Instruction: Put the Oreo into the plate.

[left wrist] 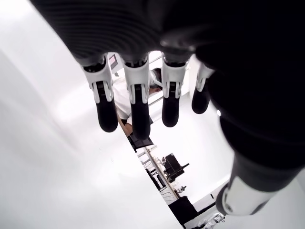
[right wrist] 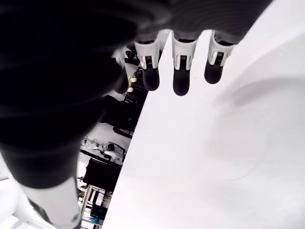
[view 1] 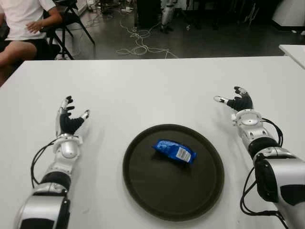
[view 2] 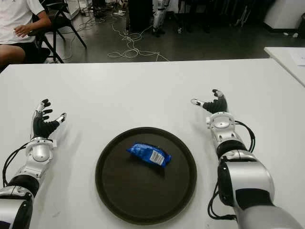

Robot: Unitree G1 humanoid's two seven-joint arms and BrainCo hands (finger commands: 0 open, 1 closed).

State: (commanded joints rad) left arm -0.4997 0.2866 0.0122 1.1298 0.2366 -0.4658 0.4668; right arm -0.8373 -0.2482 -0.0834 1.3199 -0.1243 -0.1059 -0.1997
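Task looks done, judging by the layout: the Oreo, a blue snack pack with a white label panel, lies flat inside the plate, a dark round tray-like dish near the front edge of the white table. The pack sits a bit toward the far side of the dish's centre, fully within the rim, nothing overhanging. Neither hand has hold of it. The left hand shows to the left of the plate, well apart from it, palm up-ish with fingers spread and relaxed; its wrist view shows four extended fingers with nothing between them. The right hand shows to the right of the plate and a little farther back, also clear of it, thumb out to the side, fingers straight and empty in its own wrist view. Can't tell whether either hand touches the table surface. Nothing appears left to do for the placement itself; at most the arms could go to a rest pose. A seated person is visible beyond the far left corner of the table, not involved.
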